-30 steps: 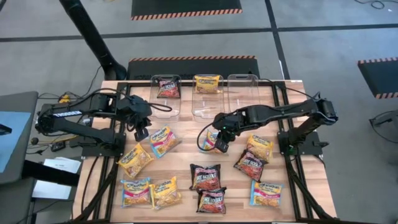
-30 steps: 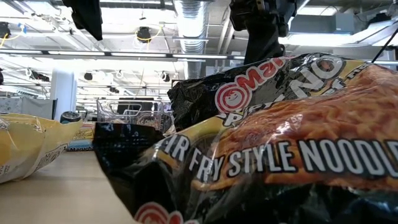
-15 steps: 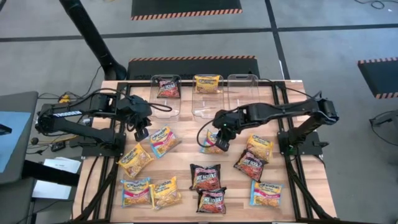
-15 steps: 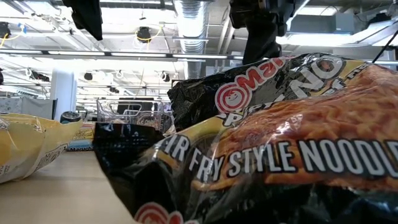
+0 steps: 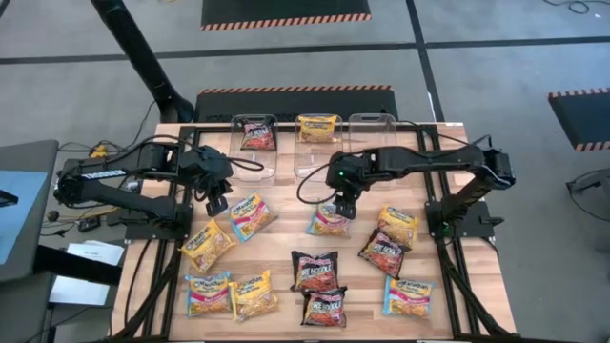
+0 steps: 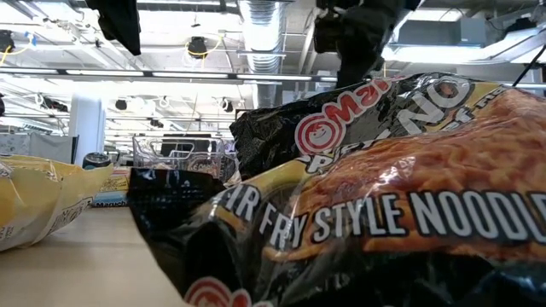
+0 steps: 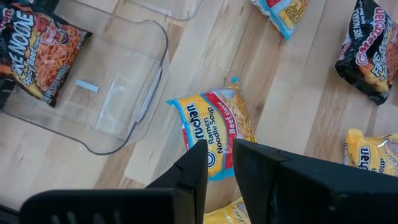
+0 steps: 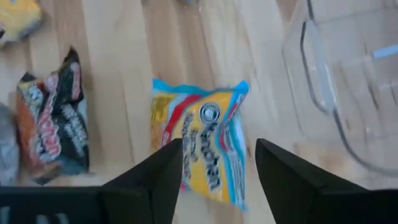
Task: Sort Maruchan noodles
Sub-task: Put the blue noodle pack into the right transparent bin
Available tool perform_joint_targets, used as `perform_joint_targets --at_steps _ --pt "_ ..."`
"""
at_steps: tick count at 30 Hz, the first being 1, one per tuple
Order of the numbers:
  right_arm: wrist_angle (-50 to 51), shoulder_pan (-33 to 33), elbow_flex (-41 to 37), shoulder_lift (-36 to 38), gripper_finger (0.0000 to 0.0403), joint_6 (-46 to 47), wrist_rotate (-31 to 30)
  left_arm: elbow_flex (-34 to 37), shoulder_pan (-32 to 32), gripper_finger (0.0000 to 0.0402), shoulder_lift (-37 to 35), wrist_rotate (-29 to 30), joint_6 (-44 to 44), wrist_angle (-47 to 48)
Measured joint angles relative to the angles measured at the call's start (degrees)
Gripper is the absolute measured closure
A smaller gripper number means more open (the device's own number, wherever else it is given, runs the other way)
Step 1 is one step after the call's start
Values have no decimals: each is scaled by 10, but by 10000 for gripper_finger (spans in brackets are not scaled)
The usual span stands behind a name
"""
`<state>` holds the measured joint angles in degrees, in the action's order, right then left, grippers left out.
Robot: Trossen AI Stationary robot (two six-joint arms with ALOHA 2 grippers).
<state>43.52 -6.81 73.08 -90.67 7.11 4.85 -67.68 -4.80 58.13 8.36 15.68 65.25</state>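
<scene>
The right pincer (image 5: 344, 207) hangs just above centre of the high view, fingers (image 8: 154, 177) spread apart and holding nothing, right over a blue-yellow packet (image 5: 329, 221) that lies flat on the wooden counter (image 5: 286, 238). The left pincer (image 5: 215, 203) waits left of centre, fingers (image 7: 194, 169) nearly together with only a thin gap, empty, above another blue-yellow packet (image 5: 250, 214). Three clear tubs stand along the top edge of the counter: the left tub (image 5: 254, 145) holds a dark red-black packet (image 5: 255, 134), the middle tub (image 5: 317, 145) a yellow-orange packet (image 5: 317, 128), and the right tub (image 5: 373, 139) has none. The other Maruchan noodles (image 5: 315, 272) lie scattered across the lower half of the high view, yellow and blue ones at lower left, dark ones at lower centre, mixed ones at lower right
</scene>
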Motion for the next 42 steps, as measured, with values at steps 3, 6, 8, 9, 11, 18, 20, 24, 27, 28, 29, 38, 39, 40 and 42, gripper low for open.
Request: perform_joint_targets --at_steps 3,6,8,9,11,18,20,24,27,28,29,38,39,40,42 --pt "14 -10 -3 -10 179 -6 0 0 0 340 0 0 -2 0" --pt "0 -13 0 -30 189 -16 15 0 0 340 0 0 0 0" --pt "21 -14 -2 -43 195 -16 22 0 0 340 0 0 -2 0" --pt "15 -12 -2 -50 197 -16 24 0 0 340 0 0 -3 0" --pt "13 -7 -2 -62 199 -16 21 0 0 340 0 0 -2 0" --pt "30 9 -1 -101 198 -12 16 0 0 340 0 0 0 -1" --pt "36 11 -2 -100 198 -12 17 0 0 340 0 0 0 0" --pt "17 20 -1 -100 198 -13 18 0 0 340 0 0 -16 0" --pt "6 30 -1 -100 198 -38 21 0 0 340 0 0 -29 0" --pt "7 33 -1 -100 198 -48 24 0 0 340 0 0 -30 0" --pt "8 38 -1 -100 198 -59 24 0 0 340 0 0 -30 0" --pt "-33 59 -1 -100 198 -66 -4 0 0 340 0 0 -23 -5" --pt "-36 59 -2 -107 198 -63 -5 0 0 340 0 0 -18 -5" --pt "-44 59 -1 -118 198 -57 -5 0 0 340 0 -1 -15 -5" --pt "-31 59 -4 -130 198 -51 -7 0 0 340 0 -1 -15 -5"
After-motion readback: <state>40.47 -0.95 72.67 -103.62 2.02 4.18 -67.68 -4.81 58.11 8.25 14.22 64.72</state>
